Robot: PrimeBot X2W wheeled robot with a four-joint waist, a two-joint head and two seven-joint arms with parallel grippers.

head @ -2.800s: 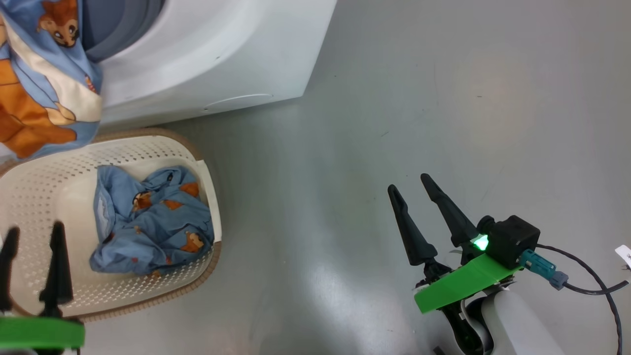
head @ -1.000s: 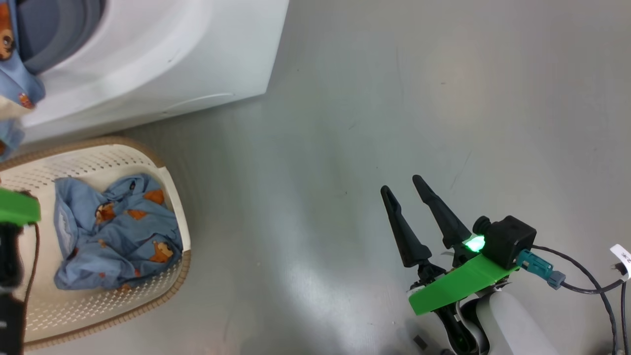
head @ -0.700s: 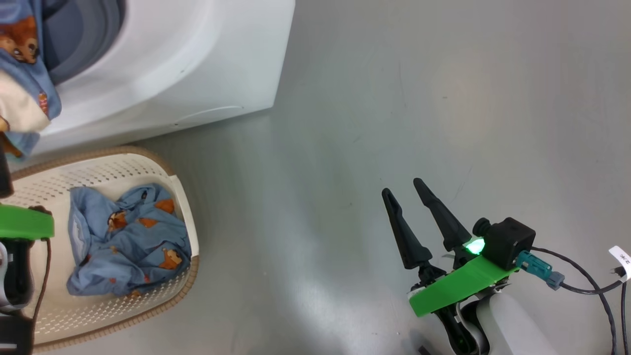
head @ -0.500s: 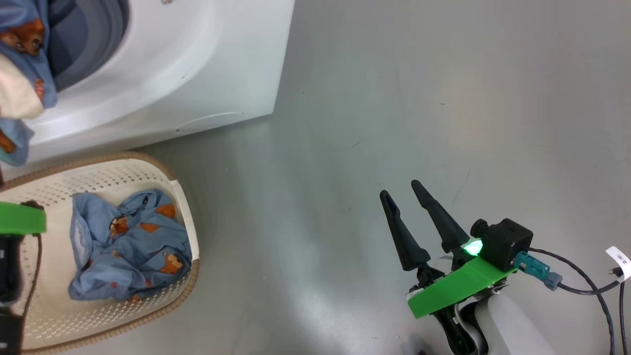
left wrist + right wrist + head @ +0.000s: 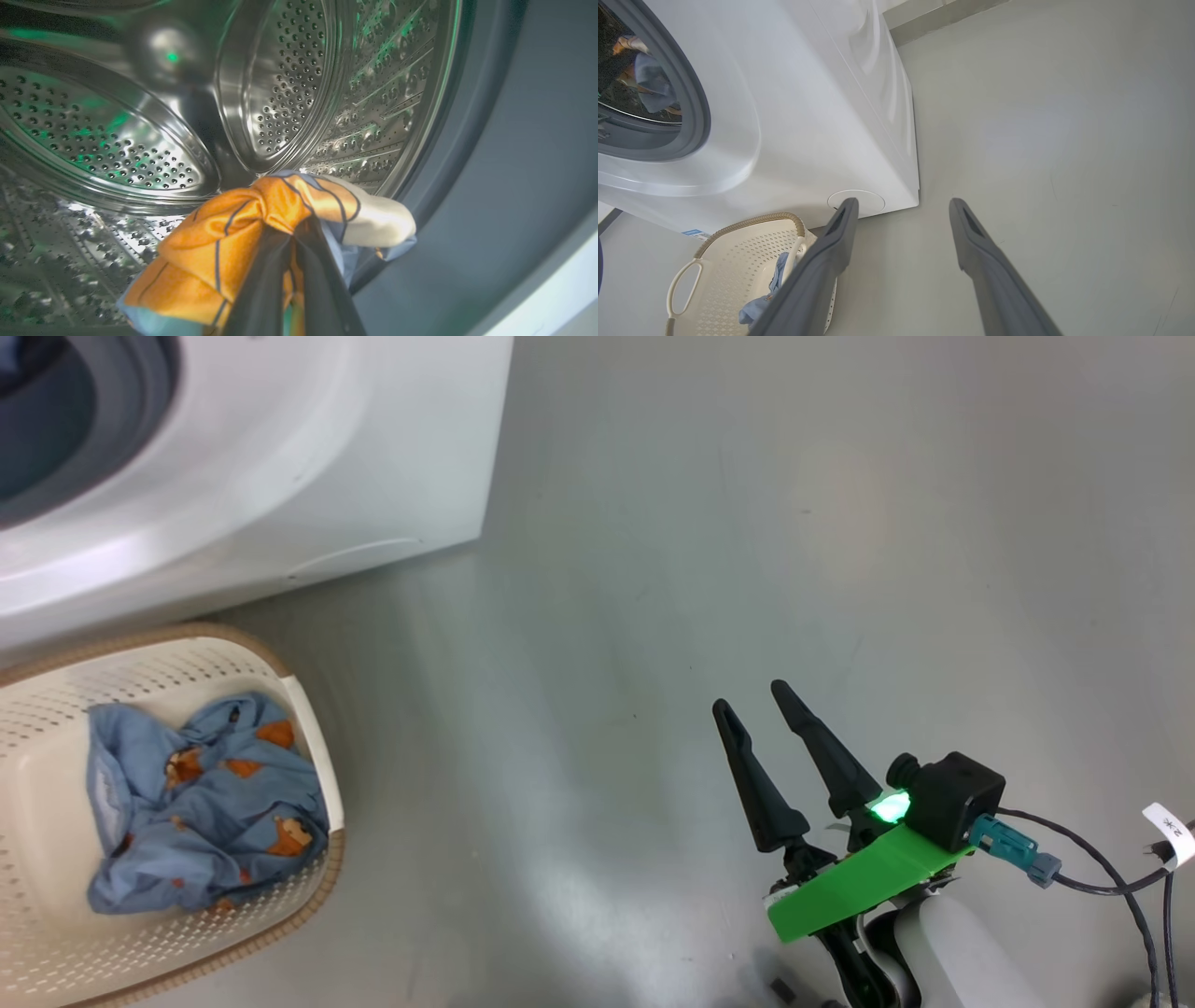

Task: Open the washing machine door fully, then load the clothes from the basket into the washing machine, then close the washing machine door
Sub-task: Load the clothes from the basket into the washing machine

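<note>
In the left wrist view my left gripper (image 5: 299, 231) is shut on a light blue garment with orange print (image 5: 219, 252), held at the mouth of the washing machine's steel drum (image 5: 289, 93), just inside the grey rubber ring (image 5: 514, 140). The right wrist view shows that garment (image 5: 649, 79) hanging in the opening. The washing machine (image 5: 280, 457) stands at the upper left, and its door is out of view. Below it the cream basket (image 5: 313, 756) holds more blue clothes (image 5: 196, 812). My right gripper (image 5: 752, 696) hovers open and empty over the floor at the lower right.
The basket (image 5: 738, 252) sits right against the machine's front, under the round lower flap (image 5: 866, 200) and beside the blue sticker (image 5: 696, 232). Grey floor stretches to the right of the machine. A black cable (image 5: 1102, 882) trails from my right wrist.
The head camera has shifted. My left gripper and the garment have left the head view's left edge, up toward the drum opening. The right arm has kept its pose.
</note>
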